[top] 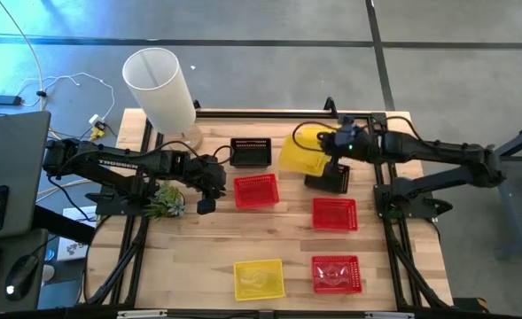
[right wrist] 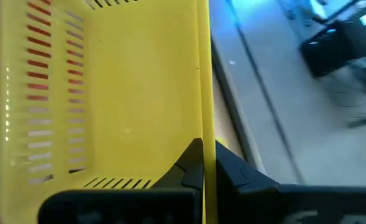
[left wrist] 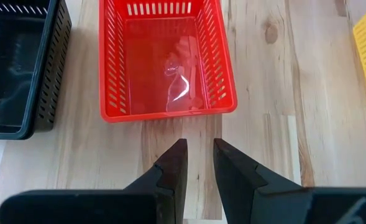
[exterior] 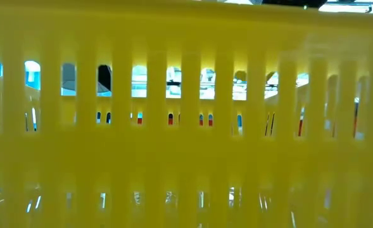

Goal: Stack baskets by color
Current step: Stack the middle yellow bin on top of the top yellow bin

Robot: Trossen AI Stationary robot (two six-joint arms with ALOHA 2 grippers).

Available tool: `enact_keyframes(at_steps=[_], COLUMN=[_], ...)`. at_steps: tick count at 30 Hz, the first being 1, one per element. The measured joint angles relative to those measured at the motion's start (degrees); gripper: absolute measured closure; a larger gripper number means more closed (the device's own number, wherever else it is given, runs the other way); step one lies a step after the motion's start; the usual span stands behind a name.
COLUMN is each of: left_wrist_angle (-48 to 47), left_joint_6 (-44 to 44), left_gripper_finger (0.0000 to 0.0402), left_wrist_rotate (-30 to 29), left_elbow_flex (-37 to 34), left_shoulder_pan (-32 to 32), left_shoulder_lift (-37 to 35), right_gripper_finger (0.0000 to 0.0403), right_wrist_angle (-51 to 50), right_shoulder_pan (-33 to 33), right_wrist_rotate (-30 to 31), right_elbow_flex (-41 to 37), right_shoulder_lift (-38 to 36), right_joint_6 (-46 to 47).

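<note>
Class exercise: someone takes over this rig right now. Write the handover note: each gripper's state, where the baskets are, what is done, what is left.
Right gripper: shut on the wall of a yellow basket, held tilted above the table's far side.
Left gripper: slightly open, holding nothing, facing a red basket at mid-table.
On the table: second yellow basket near front edge; two more red baskets right of centre; one black basket at the back, another below the right gripper.
Done: no stack visible.
Left: all three colours.
</note>
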Motion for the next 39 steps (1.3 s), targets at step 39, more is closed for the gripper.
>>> enact_keyframes(at_steps=[39], left_wrist_angle=[0.0], left_joint_6=[1.5], left_gripper_finger=[0.0338], left_wrist_rotate=[0.0], left_elbow_flex=[0.0], left_shoulder_pan=[0.0], left_shoulder_lift=[0.0], right_gripper_finger=[0.0403], right_wrist_angle=[-3.3], right_shoulder_pan=[-38.7], right_wrist_rotate=[-23.6], right_elbow_flex=[0.0], right_shoulder_lift=[11.8], right_joint_6=[-34.6])
